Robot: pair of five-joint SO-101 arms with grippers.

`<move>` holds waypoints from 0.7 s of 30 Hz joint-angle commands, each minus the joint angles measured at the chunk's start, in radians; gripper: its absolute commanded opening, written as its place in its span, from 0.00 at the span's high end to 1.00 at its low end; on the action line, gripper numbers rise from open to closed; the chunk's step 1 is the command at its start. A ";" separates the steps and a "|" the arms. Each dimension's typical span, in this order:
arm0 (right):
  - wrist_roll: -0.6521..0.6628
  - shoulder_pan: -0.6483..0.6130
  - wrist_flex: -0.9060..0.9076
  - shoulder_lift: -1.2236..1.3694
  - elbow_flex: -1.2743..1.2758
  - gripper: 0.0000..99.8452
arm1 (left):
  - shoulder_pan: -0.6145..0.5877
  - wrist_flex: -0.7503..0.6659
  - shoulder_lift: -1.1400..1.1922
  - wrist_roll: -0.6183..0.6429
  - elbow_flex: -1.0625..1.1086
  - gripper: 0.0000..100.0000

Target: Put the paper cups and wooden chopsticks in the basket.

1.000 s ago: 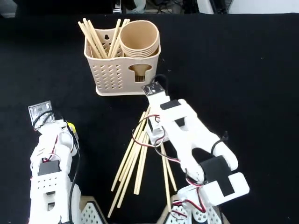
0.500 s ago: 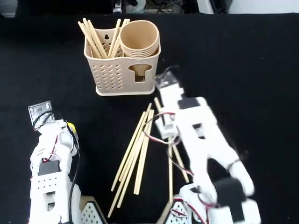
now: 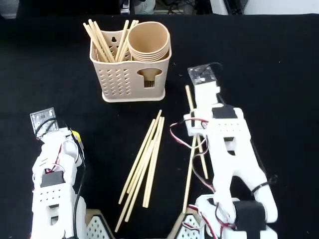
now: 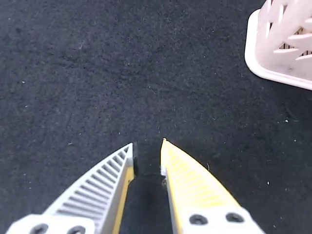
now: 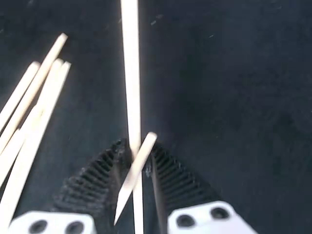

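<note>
The cream basket stands at the back of the table, with several wooden chopsticks and stacked paper cups inside. Several loose chopsticks lie fanned on the black cloth in front of it. To their right, my right gripper is shut on two crossed chopsticks. In the right wrist view one long stick runs ahead of the gripper, and a shorter one slants across it. My left gripper rests low at the front left, fingers close together with nothing between them.
A corner of the basket shows ahead of the left gripper. The loose chopsticks lie beside the right gripper. Bare black cloth spreads to the right of the right arm and between the left arm and the basket.
My right arm has swung to the right, away from the loose pile, taking two chopsticks with it. The left arm has kept still.
</note>
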 commanded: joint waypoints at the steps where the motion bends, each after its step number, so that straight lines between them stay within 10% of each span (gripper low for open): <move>1: -0.048 0.002 -0.044 0.021 -0.007 0.99 | 0.001 -0.021 0.003 0.005 -0.010 0.89; 8: -0.043 -0.034 0.035 0.061 -0.010 0.84 | 0.001 -0.021 0.003 0.005 -0.010 0.89; 21: -0.035 -0.037 0.235 0.062 -0.007 0.89 | 0.001 -0.021 0.003 0.005 -0.010 0.89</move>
